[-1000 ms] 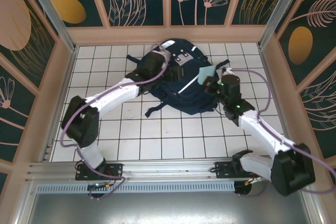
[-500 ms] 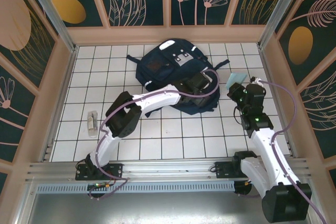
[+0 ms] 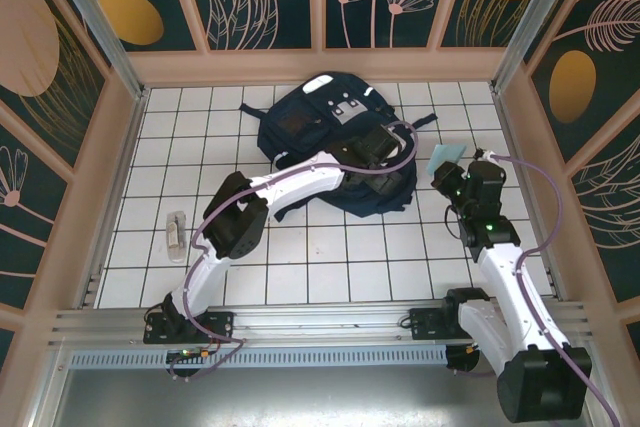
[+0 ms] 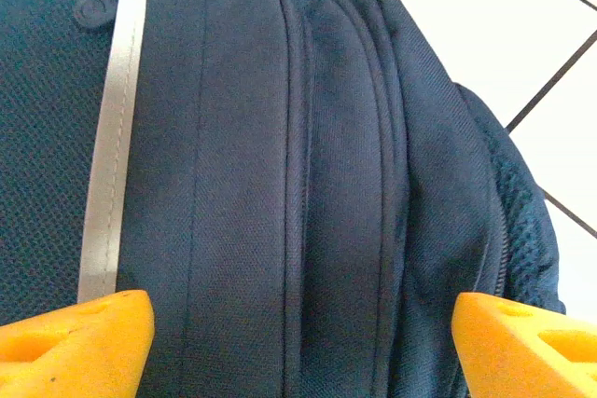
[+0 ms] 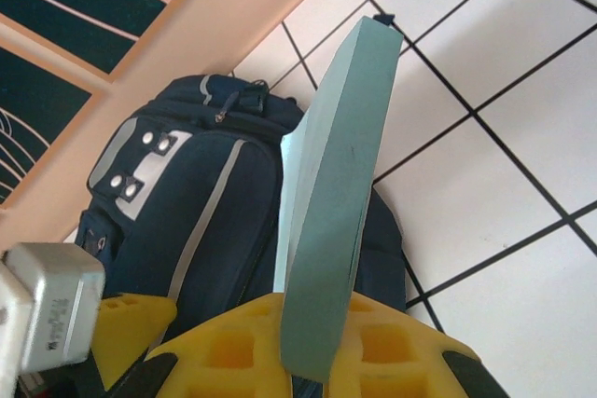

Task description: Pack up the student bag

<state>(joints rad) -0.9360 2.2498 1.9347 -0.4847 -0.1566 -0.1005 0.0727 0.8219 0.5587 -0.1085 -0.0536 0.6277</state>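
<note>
The student bag [image 3: 315, 127], dark navy with white stripes and grey patches, lies at the back middle of the tiled floor. My left gripper [image 3: 377, 150] hovers over the bag's right part, open. In the left wrist view its yellow fingertips [image 4: 76, 342] stand wide apart above the navy fabric [image 4: 308, 165] and a white stripe [image 4: 114, 146], with nothing between them. My right gripper [image 3: 452, 171] is to the right of the bag, shut on a thin pale teal book [image 3: 446, 154]. In the right wrist view the book [image 5: 340, 184] stands upright out of the yellow fingers [image 5: 224, 351], with the bag [image 5: 187, 212] behind it.
A small grey-white object [image 3: 177, 232] lies on the tiles at the left. Wooden walls [image 3: 320, 65] ring the floor on three sides. The left arm's link [image 3: 300, 175] crosses the bag's near edge. A loose strap [image 3: 295, 209] trails from the bag toward the front.
The left arm has swung from the bag's far-left side to its right side. The right gripper, still holding the book, has pulled back to the right, off the bag.
</note>
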